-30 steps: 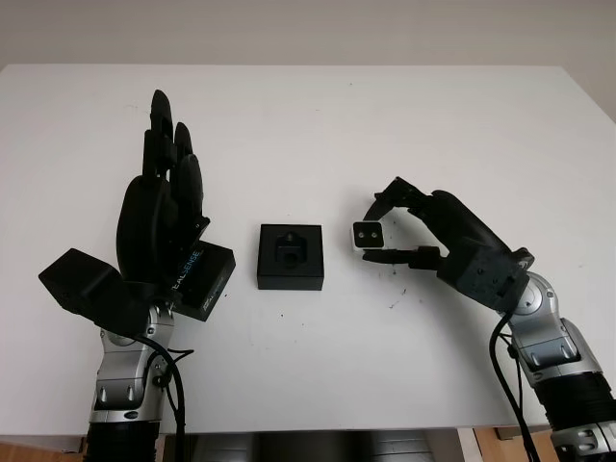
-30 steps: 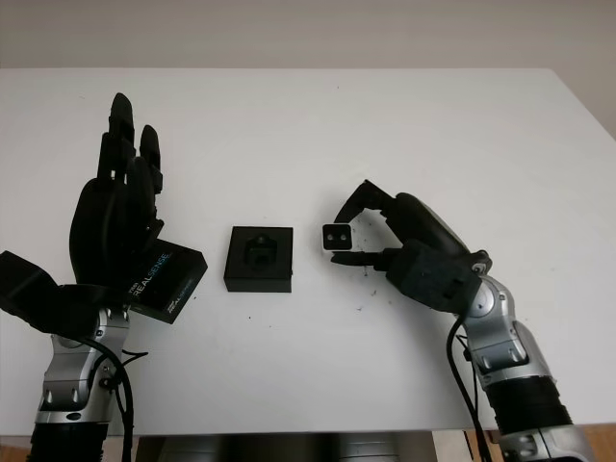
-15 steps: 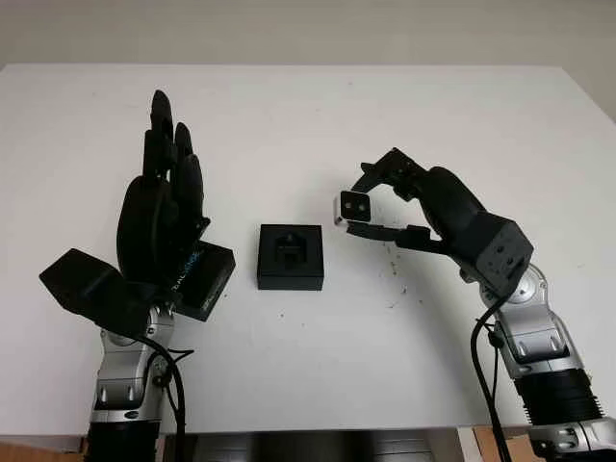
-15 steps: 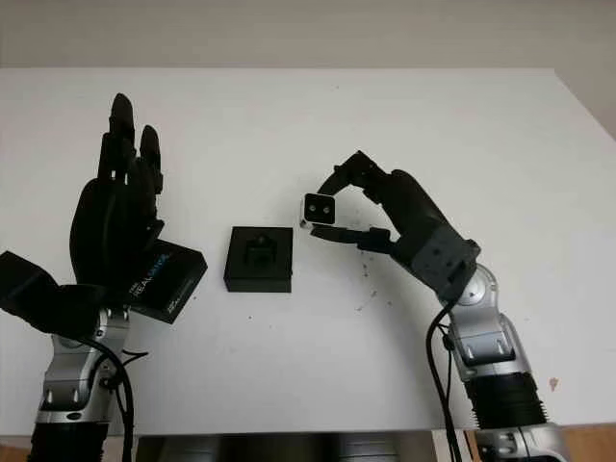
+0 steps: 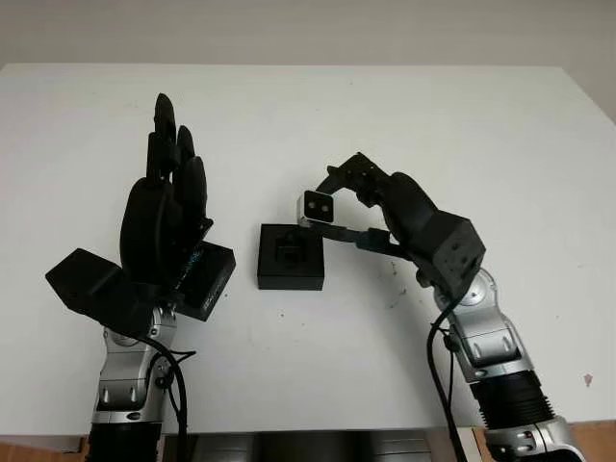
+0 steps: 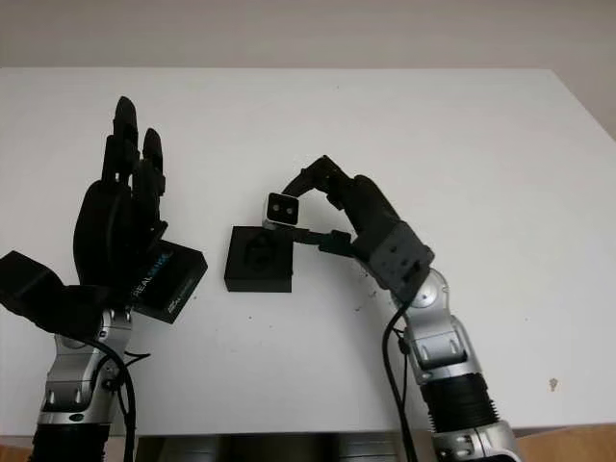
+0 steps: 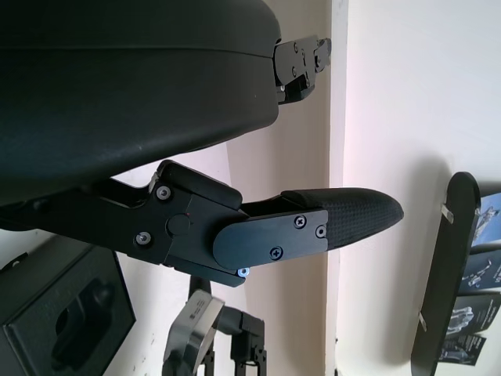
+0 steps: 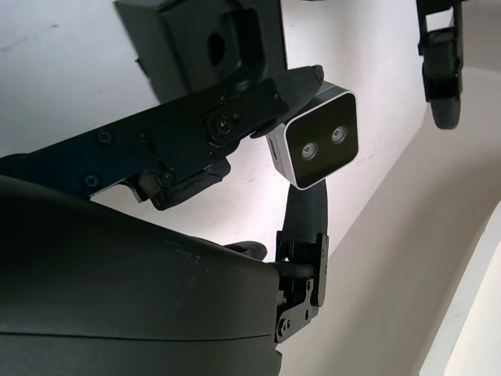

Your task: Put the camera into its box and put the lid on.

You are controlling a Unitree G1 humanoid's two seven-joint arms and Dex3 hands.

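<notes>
Now right robot hand (image 5: 332,207) gripping camera (image 5: 317,205) moved over box (image 5: 290,256); left robot hand (image 5: 164,217) open.

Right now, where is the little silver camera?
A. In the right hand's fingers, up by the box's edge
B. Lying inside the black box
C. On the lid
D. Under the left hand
A: the right hand pinches the camera just above the right edge of the open black box.

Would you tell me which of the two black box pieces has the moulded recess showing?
The box in the middle, beside the held camera; the lid lies under the left hand.
</notes>
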